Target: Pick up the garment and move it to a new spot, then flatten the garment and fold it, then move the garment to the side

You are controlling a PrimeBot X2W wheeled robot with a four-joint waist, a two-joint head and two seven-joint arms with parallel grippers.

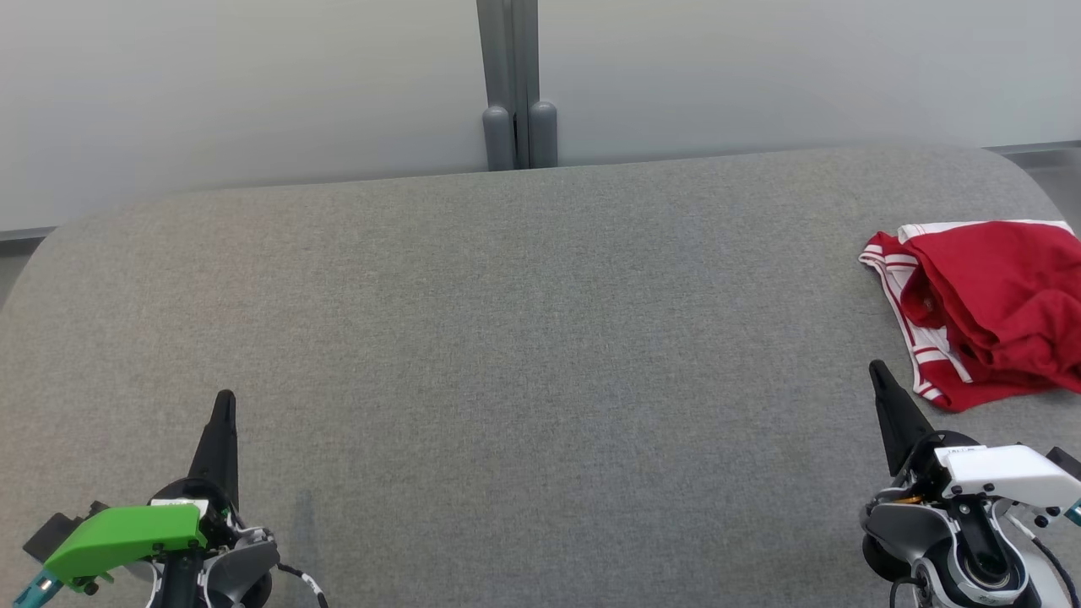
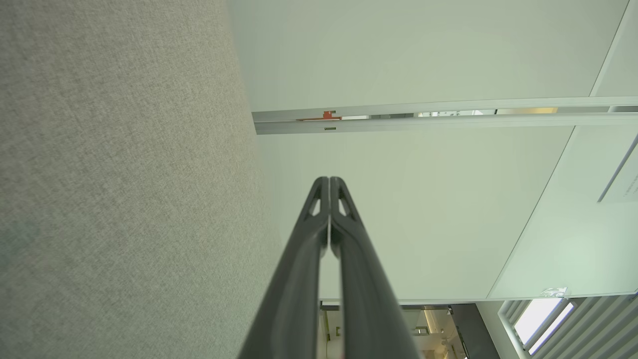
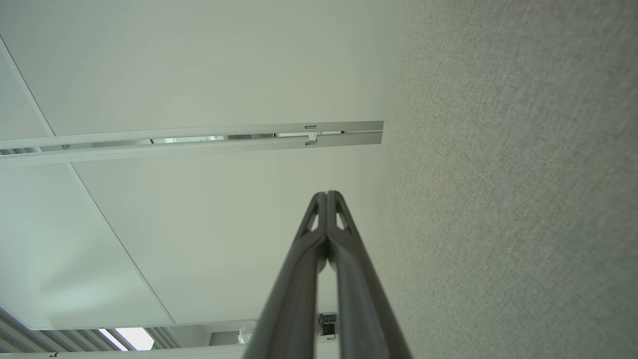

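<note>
The garment (image 1: 992, 308) is red with a red-and-white striped band, lying crumpled at the right edge of the grey fabric table (image 1: 524, 338). My right gripper (image 1: 878, 369) is shut and empty, its tip just short of the garment's near left corner, not touching it. Far from the garment, at the lower left, my left gripper (image 1: 225, 399) is shut with nothing in it. In the left wrist view the left gripper (image 2: 329, 178) has its tips pressed together. The right wrist view shows the right gripper (image 3: 326, 193) closed the same way.
A pale wall with a grey vertical post (image 1: 515, 84) runs behind the table's far edge. The table's rounded corners fall away at the far left and far right. Grey felt (image 2: 124, 174) lies beside the left fingers, and felt (image 3: 513, 174) beside the right ones.
</note>
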